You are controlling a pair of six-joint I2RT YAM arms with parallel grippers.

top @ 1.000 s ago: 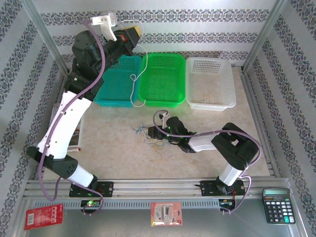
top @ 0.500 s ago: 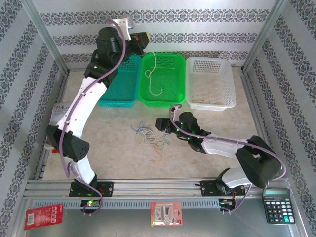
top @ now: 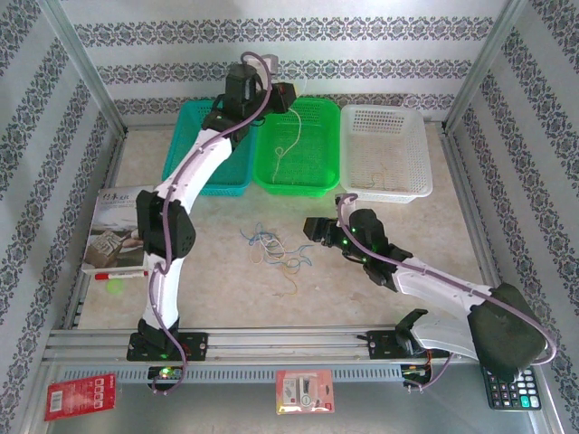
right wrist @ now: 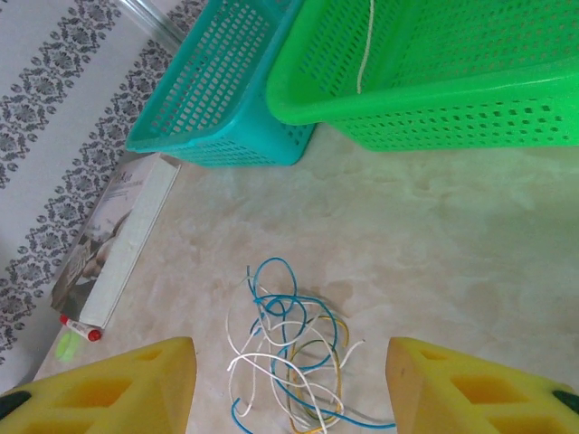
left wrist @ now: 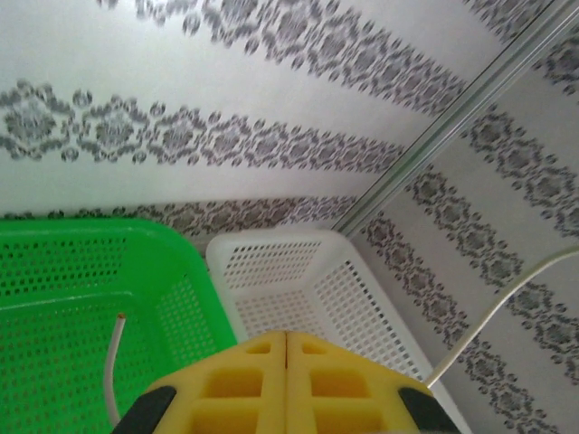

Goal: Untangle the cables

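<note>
Right wrist view looks at a steep slant on the cables [right wrist: 285, 362], a loose knot of very thin whitish, blue and yellowish-tan strands lying on the bare worktop [right wrist: 452, 235], well short of the baskets and near the middle of it. The right tool [right wrist: 288, 366] hangs well above the worktop, to the right of the knot, with its yellow fingers spread wide to either side and nothing between them. The strands look nearly weightless and limp. They will probably drag their neighbours along when one is pulled, slide through a loose pinch, and snag where loops cross, so a slow pull should suit them better than a quick one. The best hold looks like a free end or an outer loop, such as the blue loop on the far side of the knot or the white end trailing left, rather than the dense centre where several strands would be caught together. Beyond the knot, one white cable [right wrist: 364, 54] already hangs apart, dangling into the green basket [top: 298, 188] from the left tool [left wrist: 287, 339], whose fingers are pressed together high over that basket. The teal basket [top: 204, 185] stands just left of the green one and the white basket [top: 384, 193] just right. A booklet [right wrist: 118, 235] lies at the worktop's left edge.
</note>
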